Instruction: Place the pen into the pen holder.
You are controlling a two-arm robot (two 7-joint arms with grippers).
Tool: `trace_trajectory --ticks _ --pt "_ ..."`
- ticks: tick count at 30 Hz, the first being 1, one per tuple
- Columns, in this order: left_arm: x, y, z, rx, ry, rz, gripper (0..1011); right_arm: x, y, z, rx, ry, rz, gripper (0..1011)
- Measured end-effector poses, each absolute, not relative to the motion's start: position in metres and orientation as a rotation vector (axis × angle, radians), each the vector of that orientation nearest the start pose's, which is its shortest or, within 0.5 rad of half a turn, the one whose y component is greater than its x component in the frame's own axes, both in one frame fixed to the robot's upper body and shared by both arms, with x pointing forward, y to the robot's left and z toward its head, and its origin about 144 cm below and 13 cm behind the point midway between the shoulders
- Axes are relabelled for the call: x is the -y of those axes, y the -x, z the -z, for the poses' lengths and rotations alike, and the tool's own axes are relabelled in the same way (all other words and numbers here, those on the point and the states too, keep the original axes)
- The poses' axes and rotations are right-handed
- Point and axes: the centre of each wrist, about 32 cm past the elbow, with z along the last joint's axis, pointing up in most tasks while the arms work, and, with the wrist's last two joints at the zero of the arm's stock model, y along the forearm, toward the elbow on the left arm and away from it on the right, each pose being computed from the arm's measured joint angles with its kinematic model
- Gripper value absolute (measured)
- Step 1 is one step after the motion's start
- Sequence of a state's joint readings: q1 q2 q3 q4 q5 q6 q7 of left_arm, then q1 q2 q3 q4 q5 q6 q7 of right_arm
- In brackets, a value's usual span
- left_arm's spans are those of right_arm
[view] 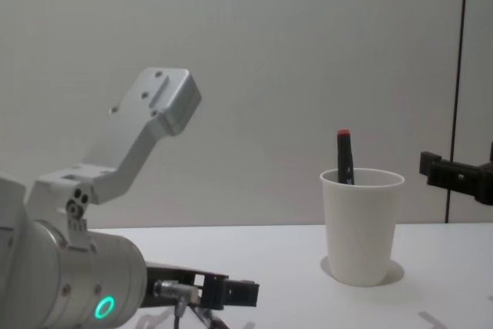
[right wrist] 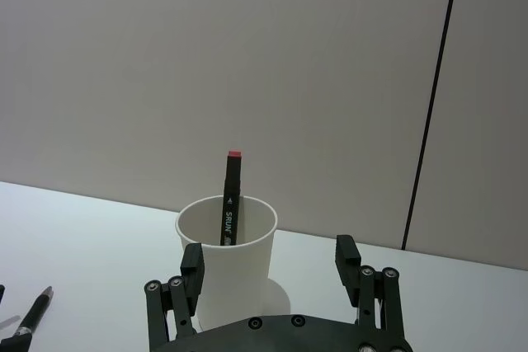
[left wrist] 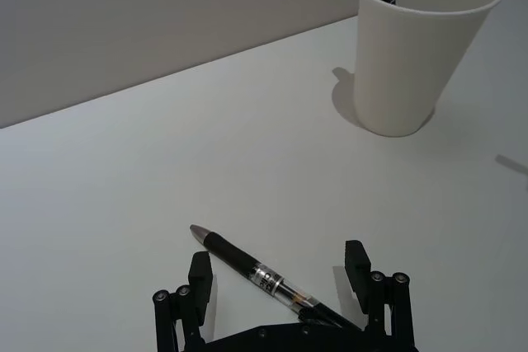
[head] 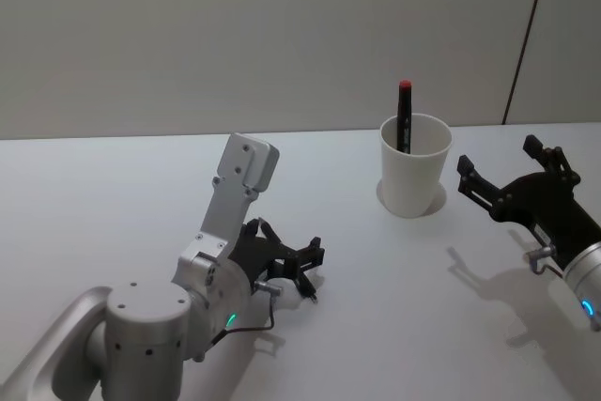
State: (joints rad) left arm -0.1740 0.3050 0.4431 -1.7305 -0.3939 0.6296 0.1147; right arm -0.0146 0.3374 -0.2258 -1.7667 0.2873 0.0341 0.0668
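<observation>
The white table (head: 113,194) carries everything. The pen holder (head: 414,180), a white paper cup, stands well ahead of my left fingers and just beside my right ones, with a red-capped black marker (head: 405,115) already standing in it. My right gripper (head: 500,157) hovers spread wide and holds nothing.

My left gripper (left wrist: 278,257) sits low at the table, fingers wide apart with the pen (left wrist: 260,274) lying flat between them, untouched. Its long axis runs slantwise across my gap. The silver tip points away from my palm, ending just ahead of the finger farther from the cup, and the tail runs back under my palm.

I judge the pen light, stiff and smooth, and round enough to roll. I would pinch across the barrel near mid-length, squaring my wrist to it first.
</observation>
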Motion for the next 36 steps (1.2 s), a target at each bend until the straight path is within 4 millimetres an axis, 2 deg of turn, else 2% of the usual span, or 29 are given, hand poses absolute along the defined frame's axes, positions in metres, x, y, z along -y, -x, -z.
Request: trace_trajectory --ticks 19,36 --pt "-0.152 -0.473 -1.206 -0.318 -0.457 -1.267 1001 0.237 -0.443 -1.189 0.075 -0.026 1.229 1002" --pt "-0.145 -0.476 -1.205 -0.319 -0.490 -1.281 1001 0.237 -0.443 -1.189 0.075 -0.026 1.230 1002"
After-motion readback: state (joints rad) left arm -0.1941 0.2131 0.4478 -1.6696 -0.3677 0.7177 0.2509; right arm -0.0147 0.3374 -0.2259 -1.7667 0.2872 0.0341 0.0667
